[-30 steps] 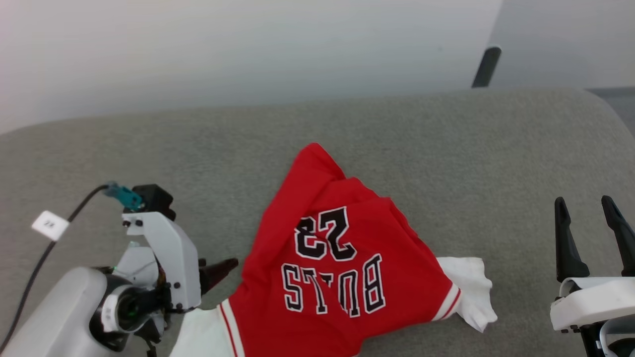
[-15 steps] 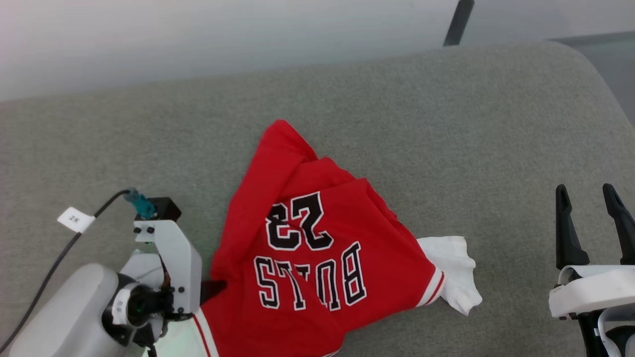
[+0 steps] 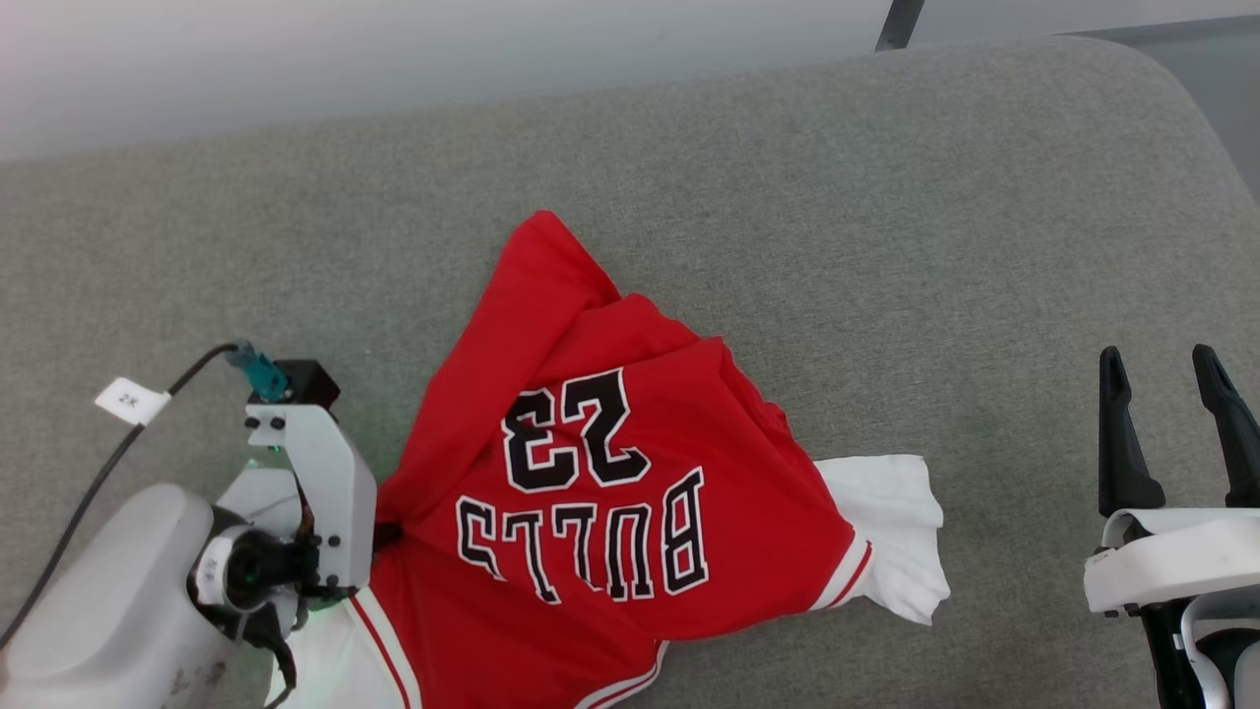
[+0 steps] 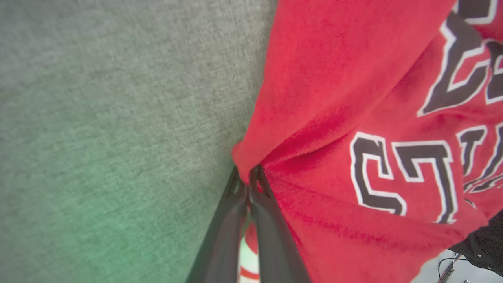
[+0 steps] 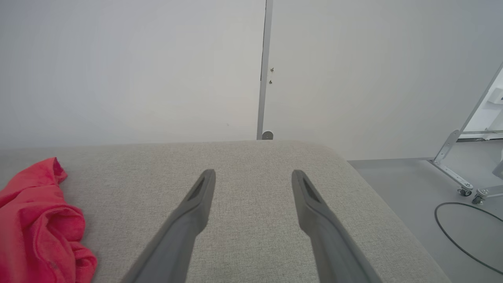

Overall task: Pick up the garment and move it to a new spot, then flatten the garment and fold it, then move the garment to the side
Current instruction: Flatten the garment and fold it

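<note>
The garment (image 3: pixel 591 473), a red jersey with white sleeves and a black "BULLS 23" print, lies crumpled on the grey cushioned surface (image 3: pixel 886 246) in the head view. My left gripper (image 3: pixel 386 532) sits at the jersey's left edge, its fingers hidden behind the white wrist. In the left wrist view that gripper (image 4: pixel 246 179) is shut, pinching a fold of the garment (image 4: pixel 353 98) at its edge. My right gripper (image 3: pixel 1168 379) stands open at the lower right, well apart from the jersey. In the right wrist view its fingers (image 5: pixel 253 177) are spread over bare cushion, the garment (image 5: pixel 35 220) far left.
A black cable with a white tag (image 3: pixel 131 402) runs to my left wrist. The cushion's rounded far right corner (image 3: pixel 1171 89) drops off to grey floor. A wall stands behind; a metal stand on castors (image 5: pixel 463 177) and a floor cable (image 5: pixel 452 232) lie to the right.
My left gripper moved in to the jersey's left edge and shut on a fold of it. The head camera tilted, shifting the whole picture. The right gripper stayed open.
</note>
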Controlling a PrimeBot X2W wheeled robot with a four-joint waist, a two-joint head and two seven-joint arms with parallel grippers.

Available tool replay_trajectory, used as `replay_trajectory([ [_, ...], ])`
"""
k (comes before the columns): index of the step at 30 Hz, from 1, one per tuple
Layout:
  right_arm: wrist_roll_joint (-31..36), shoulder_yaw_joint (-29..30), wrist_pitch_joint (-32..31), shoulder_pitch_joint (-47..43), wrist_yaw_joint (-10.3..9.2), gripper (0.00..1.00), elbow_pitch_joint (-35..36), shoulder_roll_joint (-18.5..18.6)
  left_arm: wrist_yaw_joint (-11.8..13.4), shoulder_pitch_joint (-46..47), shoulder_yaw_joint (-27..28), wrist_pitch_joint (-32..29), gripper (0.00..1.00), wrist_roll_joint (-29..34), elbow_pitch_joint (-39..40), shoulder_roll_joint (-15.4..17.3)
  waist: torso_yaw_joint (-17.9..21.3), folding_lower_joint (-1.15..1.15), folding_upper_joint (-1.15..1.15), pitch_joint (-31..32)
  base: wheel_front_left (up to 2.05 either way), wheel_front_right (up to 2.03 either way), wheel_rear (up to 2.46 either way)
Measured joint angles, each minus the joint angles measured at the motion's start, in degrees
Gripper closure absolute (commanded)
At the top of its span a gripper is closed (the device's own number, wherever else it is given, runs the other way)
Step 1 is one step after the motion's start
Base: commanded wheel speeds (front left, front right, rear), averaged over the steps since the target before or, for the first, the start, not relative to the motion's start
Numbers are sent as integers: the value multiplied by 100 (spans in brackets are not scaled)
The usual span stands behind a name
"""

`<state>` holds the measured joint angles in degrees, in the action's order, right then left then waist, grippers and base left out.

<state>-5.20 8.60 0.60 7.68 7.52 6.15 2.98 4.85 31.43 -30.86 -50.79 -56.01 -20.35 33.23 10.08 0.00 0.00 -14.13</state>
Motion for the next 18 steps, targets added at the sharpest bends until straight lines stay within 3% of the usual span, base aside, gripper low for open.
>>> replay_trajectory([
  [10, 9, -21, 19, 34, 0, 0, -31, 0, -566, 471, -71, 299, 100, 175, -375, 35, -41, 0, 0, -13, 0, 0, 0],
  [18, 25, -126, 16, 32, 0, 0, -45, -1, -753, 1031, -125, 357, 100, 433, -537, 190, -10, 0, 0, -4, 0, 0, 0],
])
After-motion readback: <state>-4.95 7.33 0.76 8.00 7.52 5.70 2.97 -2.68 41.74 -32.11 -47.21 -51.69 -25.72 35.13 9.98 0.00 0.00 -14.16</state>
